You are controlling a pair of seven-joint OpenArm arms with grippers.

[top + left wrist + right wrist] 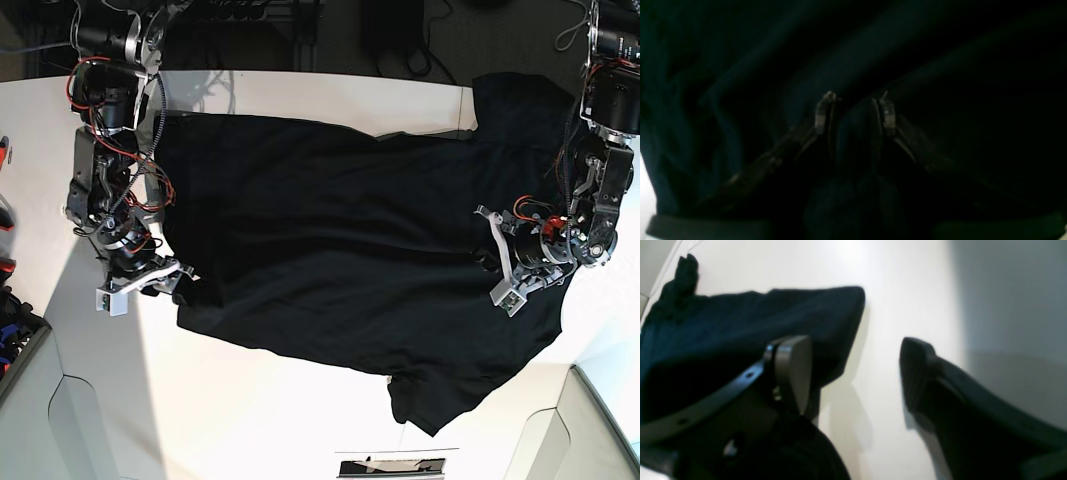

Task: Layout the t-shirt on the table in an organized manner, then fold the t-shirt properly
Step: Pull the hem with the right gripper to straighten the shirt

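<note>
A black t-shirt (340, 250) lies spread across a white desk (250, 410), seen from above. It is mostly flat, with its length running across the picture. One sleeve points to the lower edge near the middle, and the other reaches the far edge at the upper right.

Two robot arms stand at opposite ends of the shirt. The right gripper (150, 283) is at the shirt's edge on the picture's left. Its own camera shows the fingers (791, 370) spread wide with bare desk between them; one finger rests against the cloth and nothing is held. The left gripper (503, 262) is over the shirt on the picture's right. Its camera is nearly dark: two pale fingers (821, 115) stand a little apart with a ridge of dark cloth between them, and I cannot tell whether they pinch it or have let it go.

This looks like the end of the laying-out step, with folding not yet begun. Some wrinkles and a slanted hem remain. The next move likely calls for each arm to take a fresh hold on an edge, smooth it, then bring one side over the middle.
</note>
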